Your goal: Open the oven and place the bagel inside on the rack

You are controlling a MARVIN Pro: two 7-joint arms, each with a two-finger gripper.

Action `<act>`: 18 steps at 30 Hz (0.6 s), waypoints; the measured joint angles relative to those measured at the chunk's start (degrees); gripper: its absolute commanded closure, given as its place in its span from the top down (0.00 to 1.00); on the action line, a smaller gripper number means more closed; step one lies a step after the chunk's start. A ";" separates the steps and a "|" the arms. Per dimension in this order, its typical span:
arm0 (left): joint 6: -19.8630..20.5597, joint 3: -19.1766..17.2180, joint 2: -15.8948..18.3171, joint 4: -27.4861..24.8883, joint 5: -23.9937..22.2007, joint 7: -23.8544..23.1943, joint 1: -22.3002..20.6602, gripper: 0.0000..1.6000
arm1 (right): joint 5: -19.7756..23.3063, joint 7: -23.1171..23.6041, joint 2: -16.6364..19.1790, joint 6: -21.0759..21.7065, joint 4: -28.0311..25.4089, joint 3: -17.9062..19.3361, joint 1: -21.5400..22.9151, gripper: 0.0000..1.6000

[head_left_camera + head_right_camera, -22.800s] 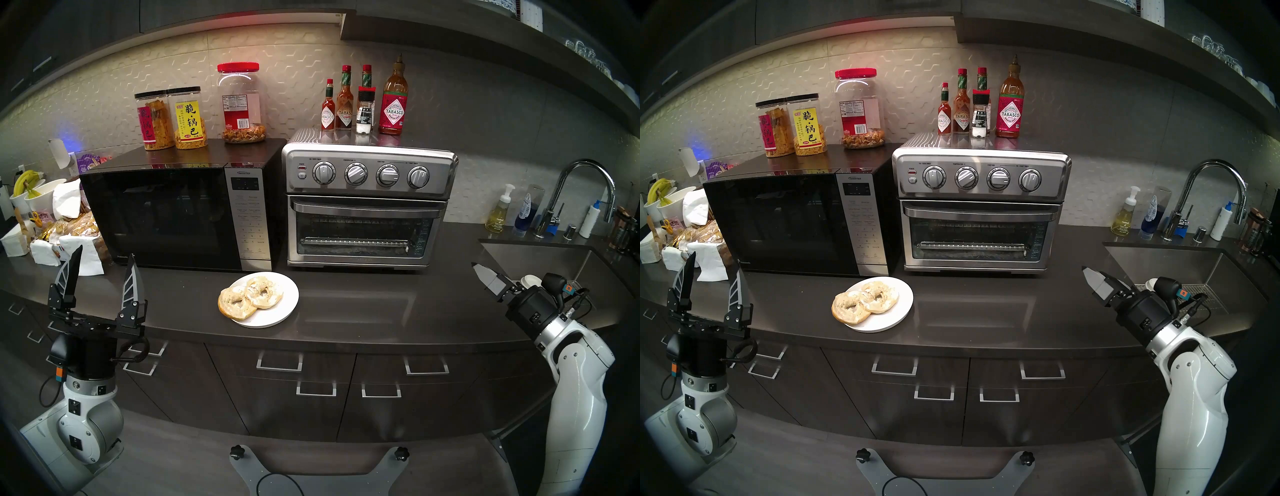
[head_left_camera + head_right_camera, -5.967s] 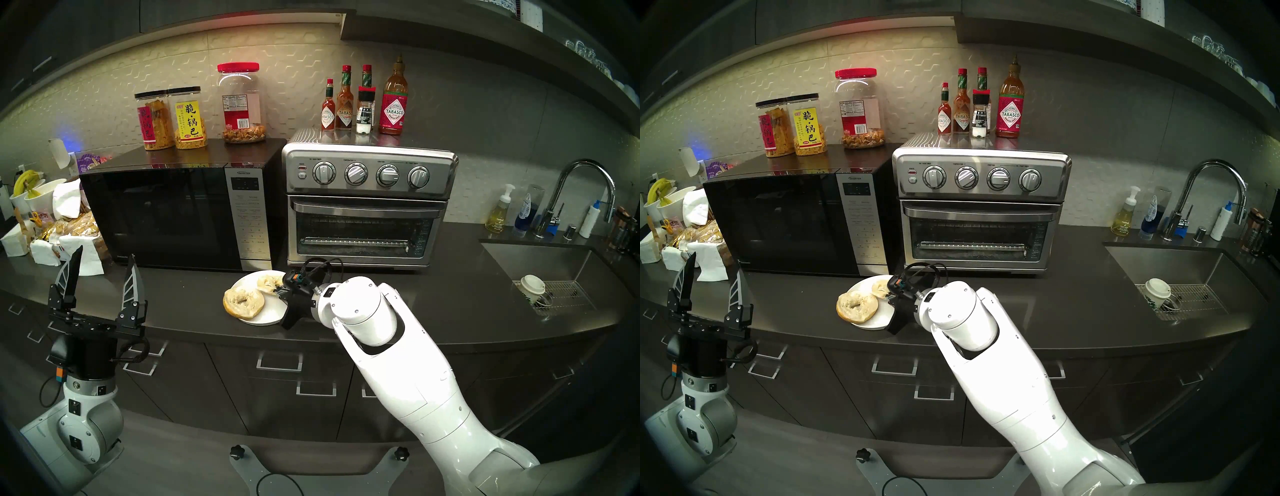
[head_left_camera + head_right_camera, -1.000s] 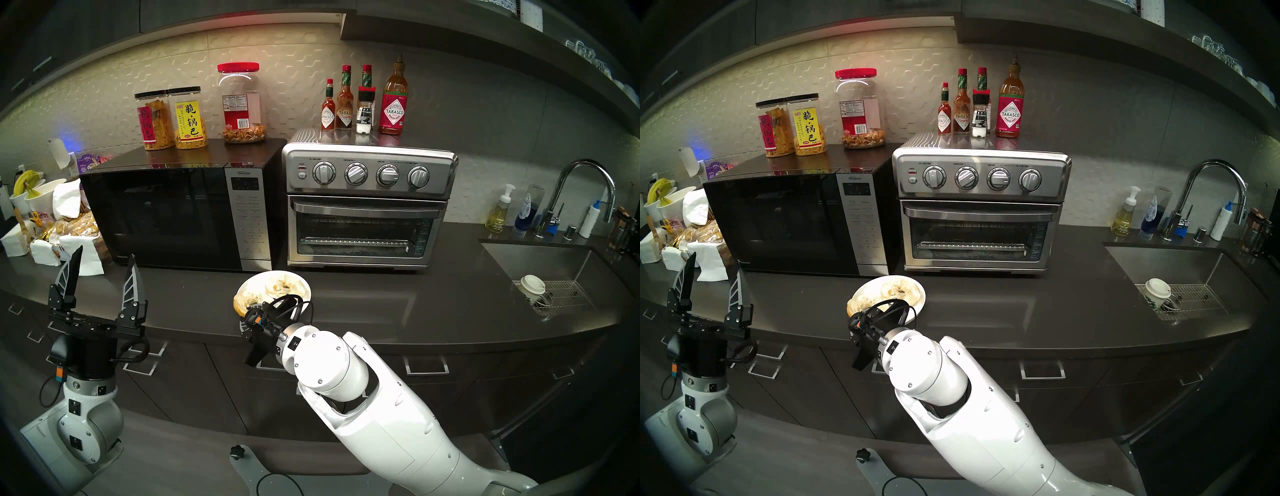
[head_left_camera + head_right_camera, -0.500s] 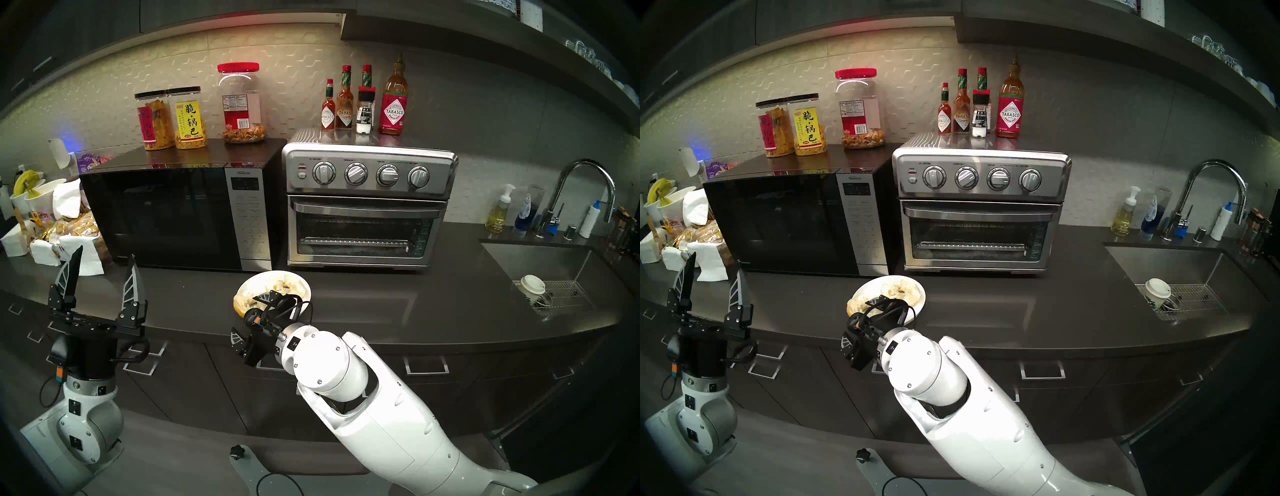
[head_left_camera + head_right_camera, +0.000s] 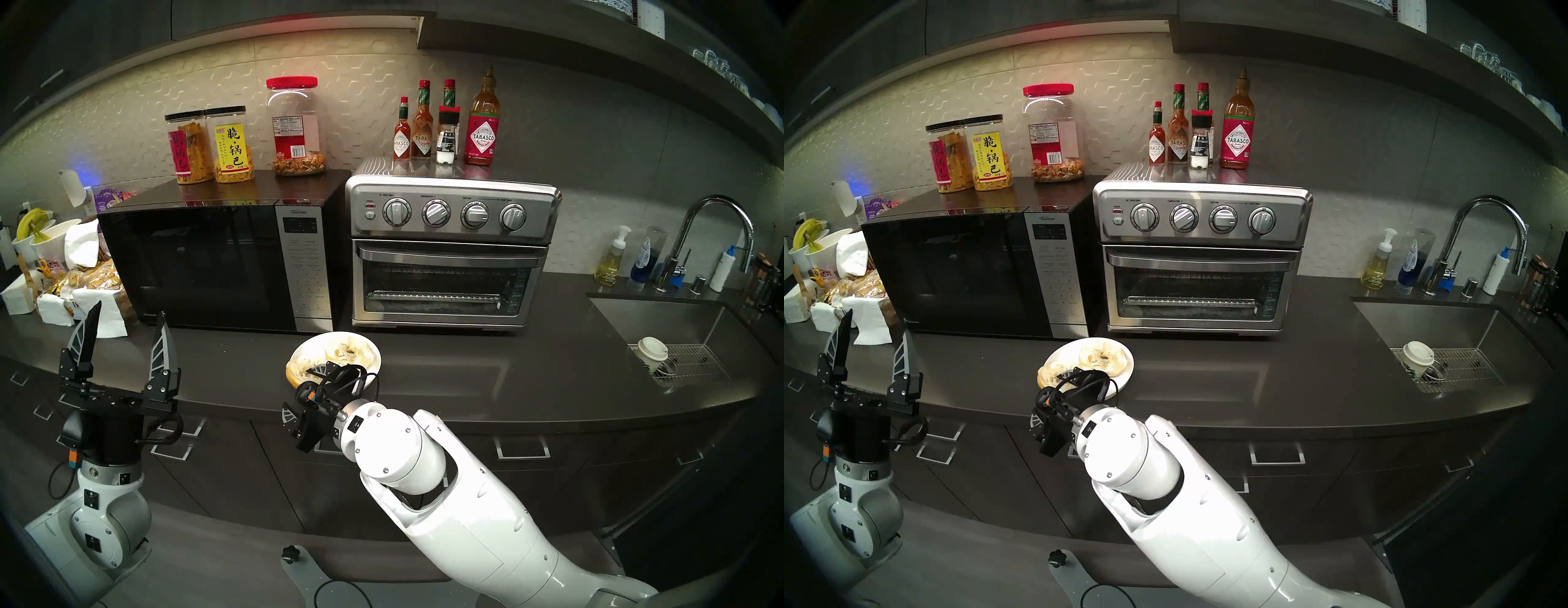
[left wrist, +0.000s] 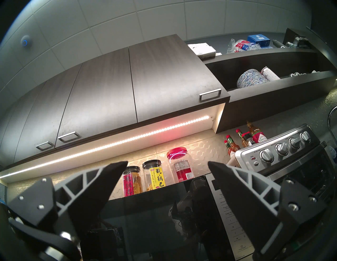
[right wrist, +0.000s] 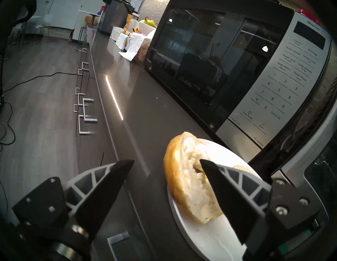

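**Right gripper spread at plate, oven shut**

The black-fingered right gripper (image 7: 166, 162) is seen spread wide, empty, one finger over the golden-crusted sliced bagel (image 7: 189, 184); contact cannot be judged. Both halves are lying on the round white plate (image 5: 373, 361) before the closed stainless-steel toaster oven (image 5: 449, 254). The silver wire rack (image 5: 432, 297) is seen through the glass. The left gripper (image 5: 125, 335) is held open, well apart.

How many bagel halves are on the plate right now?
2. One bagel half lies at the back of the white plate, nearer the oven. The other bagel half overhangs the plate's left edge, partly hidden behind the open right gripper.
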 measured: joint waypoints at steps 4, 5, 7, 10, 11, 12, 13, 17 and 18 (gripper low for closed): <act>0.00 0.00 0.00 0.00 0.00 0.00 0.00 1.00 | 0.31 -0.52 -0.27 -0.23 0.70 -0.01 0.26 0.61; 0.00 0.00 0.00 0.00 0.00 0.00 0.00 1.00 | 0.44 -0.72 -0.39 -0.30 0.90 -0.01 0.37 0.46; 0.00 0.00 0.00 0.00 0.00 0.00 0.00 1.00 | 0.49 -0.87 -0.46 -0.35 0.98 0.00 0.46 0.43; 0.00 0.00 0.00 0.00 0.00 0.00 0.00 1.00 | 0.68 -1.14 -0.66 -0.51 1.11 0.00 0.67 0.33; 0.00 0.00 0.00 0.00 0.00 0.00 -0.01 1.00 | 0.80 -1.26 -0.76 -0.58 1.20 0.00 0.77 0.23; 0.00 0.00 0.00 0.00 0.00 0.00 -0.01 1.00 | 0.83 -1.30 -0.78 -0.60 1.21 0.00 0.80 0.23; 0.00 0.00 0.00 0.00 0.00 0.00 -0.01 1.00 | 0.87 -1.34 -0.80 -0.63 1.22 0.00 0.83 0.22; 0.00 0.00 0.00 0.00 0.00 0.00 -0.01 1.00 | 1.06 -1.57 -0.84 -0.74 1.20 -0.01 0.89 0.23; 0.00 0.00 0.00 0.00 0.00 0.00 -0.01 1.00 | 1.14 -1.63 -0.84 -0.75 1.14 -0.01 0.89 0.23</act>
